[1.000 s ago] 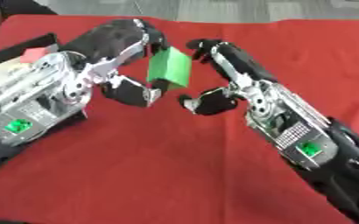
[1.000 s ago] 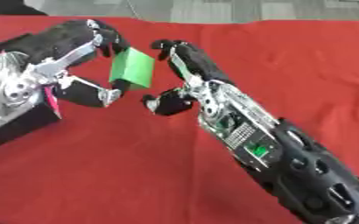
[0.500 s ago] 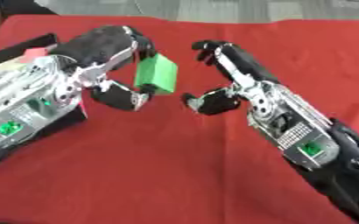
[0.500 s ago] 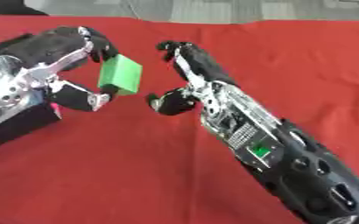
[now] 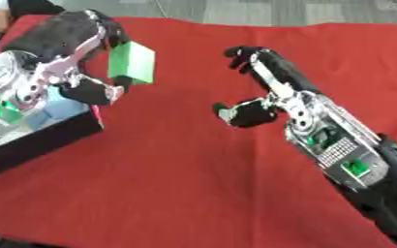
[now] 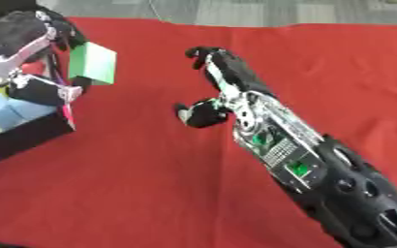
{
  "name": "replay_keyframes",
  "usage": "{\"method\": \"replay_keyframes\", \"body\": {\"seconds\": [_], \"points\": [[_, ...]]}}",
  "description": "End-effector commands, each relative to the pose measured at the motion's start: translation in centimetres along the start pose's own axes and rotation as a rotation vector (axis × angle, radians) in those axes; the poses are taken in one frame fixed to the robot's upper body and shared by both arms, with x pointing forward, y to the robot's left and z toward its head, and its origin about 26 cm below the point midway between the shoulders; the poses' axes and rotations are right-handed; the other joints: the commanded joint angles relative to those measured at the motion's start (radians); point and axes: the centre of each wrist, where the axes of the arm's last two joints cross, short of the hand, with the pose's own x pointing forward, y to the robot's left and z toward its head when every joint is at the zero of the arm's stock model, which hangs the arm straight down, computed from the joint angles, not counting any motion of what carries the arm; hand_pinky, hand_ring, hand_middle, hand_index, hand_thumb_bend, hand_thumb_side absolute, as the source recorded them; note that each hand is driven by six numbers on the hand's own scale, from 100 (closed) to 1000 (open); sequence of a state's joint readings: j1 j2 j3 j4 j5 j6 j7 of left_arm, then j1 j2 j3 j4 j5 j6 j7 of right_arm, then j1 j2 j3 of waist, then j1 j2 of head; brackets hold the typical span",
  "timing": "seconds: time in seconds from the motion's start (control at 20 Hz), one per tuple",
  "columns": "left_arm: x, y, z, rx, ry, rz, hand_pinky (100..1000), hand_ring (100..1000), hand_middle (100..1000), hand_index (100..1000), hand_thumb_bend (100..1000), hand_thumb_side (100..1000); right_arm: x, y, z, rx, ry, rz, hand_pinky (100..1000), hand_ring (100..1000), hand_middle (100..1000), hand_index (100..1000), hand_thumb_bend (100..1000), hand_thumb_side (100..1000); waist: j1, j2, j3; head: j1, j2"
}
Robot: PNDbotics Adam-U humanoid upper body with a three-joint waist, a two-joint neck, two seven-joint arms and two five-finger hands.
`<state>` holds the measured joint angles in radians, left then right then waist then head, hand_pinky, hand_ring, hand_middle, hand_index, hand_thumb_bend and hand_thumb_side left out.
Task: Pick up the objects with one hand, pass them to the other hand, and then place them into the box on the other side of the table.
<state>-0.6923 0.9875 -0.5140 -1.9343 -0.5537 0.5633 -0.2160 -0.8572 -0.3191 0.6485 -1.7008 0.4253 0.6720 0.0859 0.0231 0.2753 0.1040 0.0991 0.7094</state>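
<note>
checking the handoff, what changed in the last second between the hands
The left hand, shut on the green block, has carried it left toward the black box. The right hand has let go and stays behind, empty. The red cloth is unchanged.

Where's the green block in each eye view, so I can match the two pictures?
Left eye view: green block upper left, held in the left hand, right of the box.
Right eye view: block farther left, near the edge, above the box corner.
Shared landmark: the right hand, empty, right of the block on the red cloth.
</note>
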Motion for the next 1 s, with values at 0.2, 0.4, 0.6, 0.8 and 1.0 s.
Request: {"method": "replay_keyframes", "body": {"seconds": [0.2,0.4,0.6,0.8,1.0], "points": [[-3.1,1.5,0.8,0.087,0.130,-0.038,741,643,411,383,244,111,0.2,-1.0,0.0,-0.045,0.003,-0.009,948,796,748,889,371,100,-0.003,-0.026,0.000,0.041,-0.007],[-4.9,0.8,0.8,0.096,0.204,-0.045,741,643,410,384,249,109,0.2,-1.1,0.1,-0.058,0.010,-0.022,945,793,744,879,357,100,-0.008,-0.026,0.000,0.075,-0.009],[-6.3,0.4,1.1,0.102,0.260,-0.045,741,640,409,383,241,103,0.2,-1.3,0.2,-0.074,0.018,-0.035,944,795,741,873,325,100,-0.014,-0.026,0.000,0.106,-0.010],[-7.6,0.2,1.3,0.113,0.320,-0.044,741,641,409,383,249,101,0.1,-1.4,0.3,-0.080,0.029,-0.045,944,795,739,872,316,100,-0.020,-0.026,0.001,0.128,-0.012],[-9.4,-0.8,1.1,0.108,0.397,-0.050,739,642,413,385,254,105,0.0,-1.8,0.4,-0.096,0.037,-0.055,935,784,726,863,290,100,-0.025,-0.026,-0.001,0.139,-0.012]]}}
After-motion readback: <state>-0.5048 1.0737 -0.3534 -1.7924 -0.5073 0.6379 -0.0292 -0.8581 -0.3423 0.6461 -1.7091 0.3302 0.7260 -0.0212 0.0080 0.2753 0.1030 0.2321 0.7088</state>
